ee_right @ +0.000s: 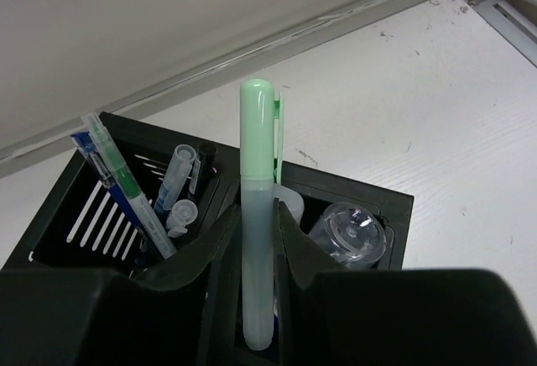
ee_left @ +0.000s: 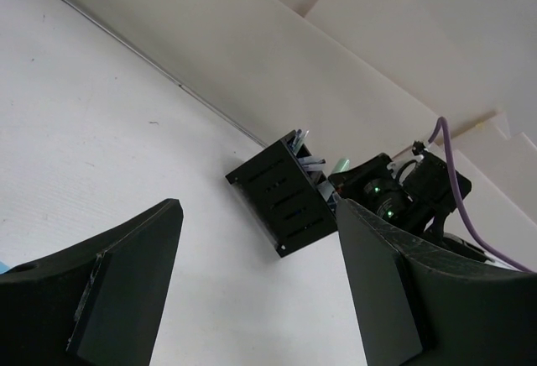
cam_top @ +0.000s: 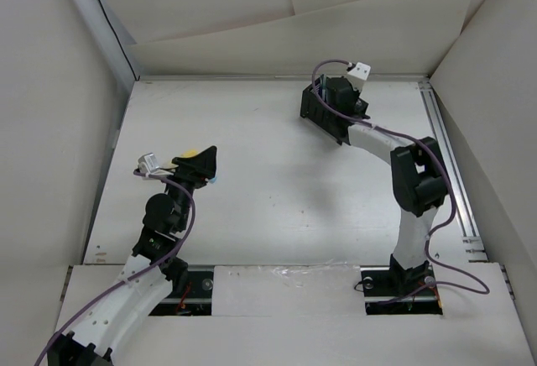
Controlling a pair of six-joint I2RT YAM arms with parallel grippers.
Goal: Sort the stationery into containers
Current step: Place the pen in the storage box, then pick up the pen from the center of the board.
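Right jaws grip green marker (ee_right: 256, 215), above organiser (ee_right: 384, 200)

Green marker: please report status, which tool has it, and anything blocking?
Right tool shut on green marker, cap toward black organiser. Left tool open, empty. Pens already stand inside; no blockage seen.

Bench (cam_top: 268, 190): white matte surface with faint scuffs and specks. Back panel (cam_top: 336, 39): pale overlapping boards, seams visible. Left panel (cam_top: 42, 131) and right panel (cam_top: 499, 89): the same pale board, closing both sides. Metal rail (cam_top: 450, 173) runs along the bench's right edge. White cover board (cam_top: 285, 292) lies across the near edge. Lighting is even, shadows soft.
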